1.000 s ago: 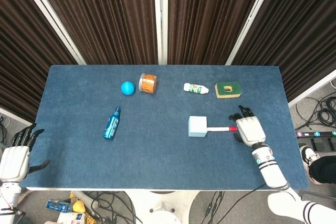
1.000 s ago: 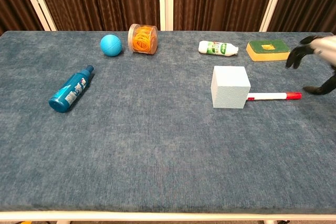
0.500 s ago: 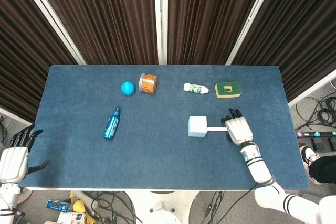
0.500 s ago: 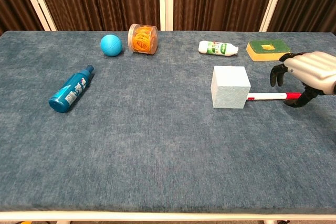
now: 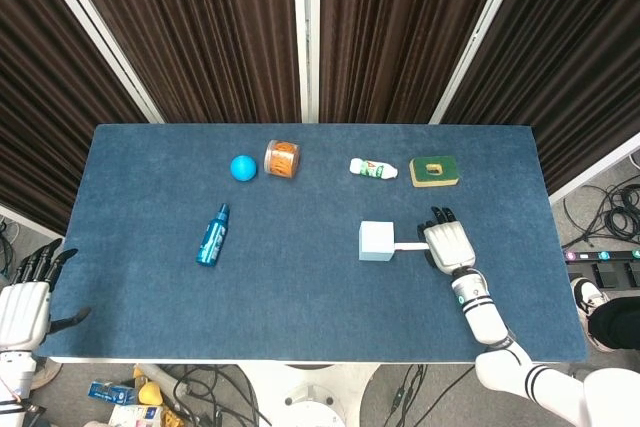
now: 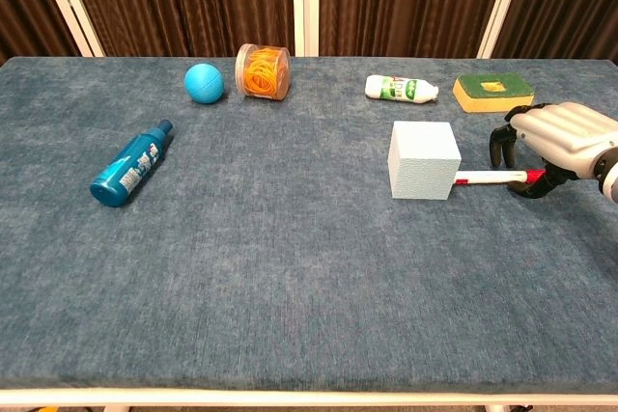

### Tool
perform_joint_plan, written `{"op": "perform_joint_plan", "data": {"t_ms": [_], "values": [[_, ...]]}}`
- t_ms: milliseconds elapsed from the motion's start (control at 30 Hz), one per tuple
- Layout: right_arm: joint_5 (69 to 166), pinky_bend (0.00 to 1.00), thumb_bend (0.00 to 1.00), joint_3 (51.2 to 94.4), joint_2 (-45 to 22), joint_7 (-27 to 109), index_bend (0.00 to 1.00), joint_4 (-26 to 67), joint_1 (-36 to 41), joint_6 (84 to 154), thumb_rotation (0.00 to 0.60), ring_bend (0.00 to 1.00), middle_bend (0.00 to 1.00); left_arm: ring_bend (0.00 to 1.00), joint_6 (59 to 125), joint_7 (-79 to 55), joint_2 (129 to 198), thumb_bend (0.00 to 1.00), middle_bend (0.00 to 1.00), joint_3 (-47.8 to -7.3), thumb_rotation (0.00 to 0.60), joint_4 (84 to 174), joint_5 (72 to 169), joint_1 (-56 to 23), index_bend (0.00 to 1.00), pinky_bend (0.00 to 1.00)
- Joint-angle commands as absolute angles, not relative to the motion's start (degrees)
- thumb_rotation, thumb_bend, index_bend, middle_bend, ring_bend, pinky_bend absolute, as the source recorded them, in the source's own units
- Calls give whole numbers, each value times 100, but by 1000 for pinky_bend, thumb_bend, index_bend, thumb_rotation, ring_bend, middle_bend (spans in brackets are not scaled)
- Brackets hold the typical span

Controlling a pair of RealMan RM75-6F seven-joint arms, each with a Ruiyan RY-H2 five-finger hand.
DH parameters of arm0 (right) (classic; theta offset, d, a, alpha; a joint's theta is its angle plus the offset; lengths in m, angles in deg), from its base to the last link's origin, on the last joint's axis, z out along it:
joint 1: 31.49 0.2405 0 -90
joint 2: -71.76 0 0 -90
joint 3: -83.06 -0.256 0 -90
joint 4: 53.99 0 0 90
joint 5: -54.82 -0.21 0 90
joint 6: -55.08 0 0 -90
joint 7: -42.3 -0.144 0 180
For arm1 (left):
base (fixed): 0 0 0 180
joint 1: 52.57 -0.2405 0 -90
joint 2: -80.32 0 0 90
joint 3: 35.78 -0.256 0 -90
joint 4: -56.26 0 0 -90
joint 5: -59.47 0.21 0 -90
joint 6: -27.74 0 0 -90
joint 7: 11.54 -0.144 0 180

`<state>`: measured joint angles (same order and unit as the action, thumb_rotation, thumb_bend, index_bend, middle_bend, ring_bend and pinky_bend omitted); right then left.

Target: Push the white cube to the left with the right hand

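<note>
The white cube point(image 5: 376, 241) point(image 6: 424, 160) rests on the blue table, right of the middle. A white marker with a red cap point(image 6: 491, 178) lies against its right side. My right hand point(image 5: 448, 244) point(image 6: 550, 136) hovers over the marker's red end, fingers curved down and apart, a short way right of the cube and not touching it. It holds nothing. My left hand point(image 5: 24, 297) hangs off the table's left front corner, fingers spread, holding nothing.
A blue bottle point(image 5: 213, 235) lies at the left. Along the back stand a blue ball point(image 5: 243, 167), a jar of orange bands point(image 5: 283, 158), a small white bottle point(image 5: 373, 168) and a yellow-green sponge point(image 5: 434, 171).
My right hand has moved left toward the cube, from beyond the marker's red tip to above it. The cube and marker have not moved. My left hand has not moved.
</note>
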<state>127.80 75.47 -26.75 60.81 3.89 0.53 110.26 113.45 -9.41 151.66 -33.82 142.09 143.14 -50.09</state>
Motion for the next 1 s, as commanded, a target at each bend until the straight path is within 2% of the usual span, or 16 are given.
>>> {"op": "perform_joint_plan", "data": {"t_ms": [33, 367, 533, 767, 1000], "values": [[12778, 146, 268, 7555, -2716, 6059, 457, 331, 50, 11035, 600, 110, 450, 97, 11348, -929, 15168, 139, 157, -3382, 600, 14203, 14315, -5014, 216, 130], [12783, 155, 290, 7550, -2800, 5982, 525, 198, 83, 11025, 600, 144, 510, 97, 11346, -916, 15180, 138, 157, -3369, 600, 14172, 14296, -5026, 215, 130], [12840, 182, 342, 7556, -2776, 5877, 639, 184, 61, 11112, 600, 204, 589, 97, 11356, -903, 15196, 139, 157, -3361, 600, 14146, 14295, -5032, 216, 130], [13020, 211, 377, 7605, -2392, 5581, 765, 380, -79, 11376, 600, 269, 650, 97, 11345, -939, 15185, 139, 157, -3366, 600, 14168, 14328, -5018, 216, 130], [13128, 218, 392, 7646, -1967, 5417, 811, 692, -120, 11397, 600, 292, 677, 97, 11335, -1033, 15151, 139, 157, -3369, 600, 14266, 14358, -4998, 215, 130]]}}
